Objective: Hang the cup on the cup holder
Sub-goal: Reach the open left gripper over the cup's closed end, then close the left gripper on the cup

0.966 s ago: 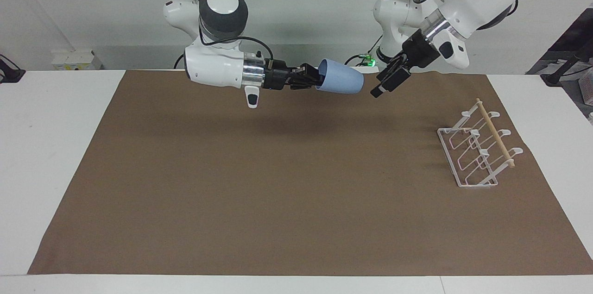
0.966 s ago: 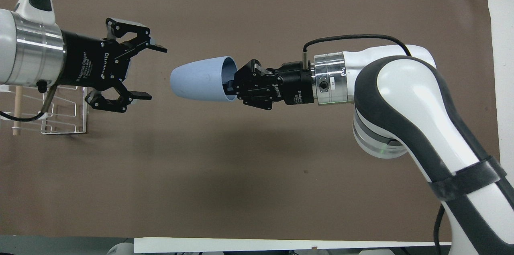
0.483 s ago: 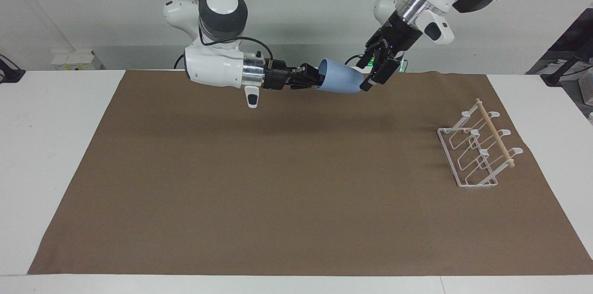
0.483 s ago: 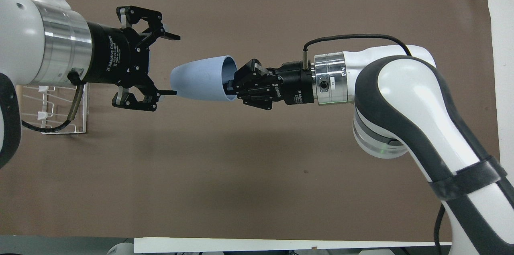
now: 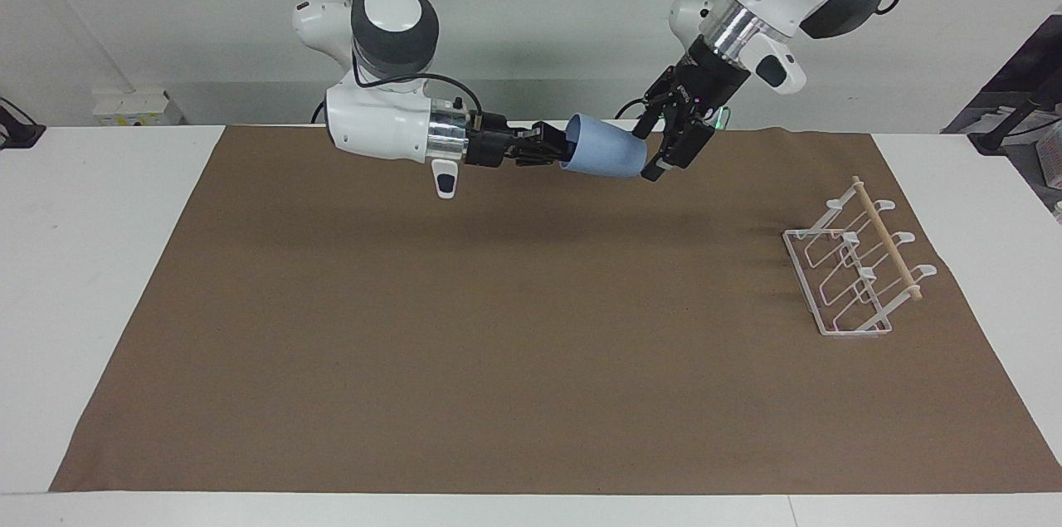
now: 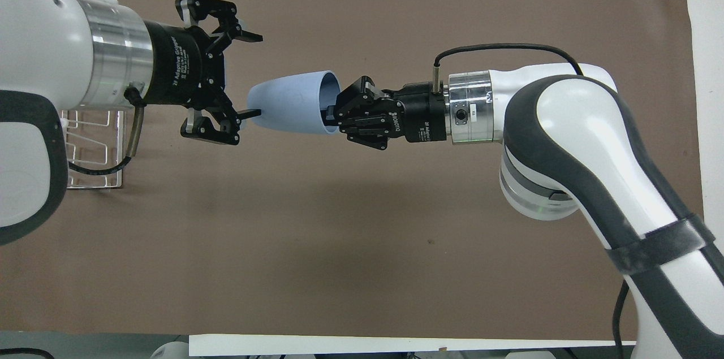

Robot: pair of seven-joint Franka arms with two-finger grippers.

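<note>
The right hand [image 5: 554, 152] gripped the cup [image 5: 603, 156] by its rim, one finger inside the mouth, holding it sideways in the air over the brown mat [image 5: 514, 328] near the robots' edge. The cup's closed base pointed at the left hand [image 5: 666, 147], which was spread open just beside that base, its fingers [image 6: 249, 38] wide on either side of it without a visible grip. The holder [image 5: 859, 270] stood on the mat toward the left arm's end of the worktop [image 5: 91, 261], well apart from the cup. Broad bare mat lay between the cup and the holder.
</note>
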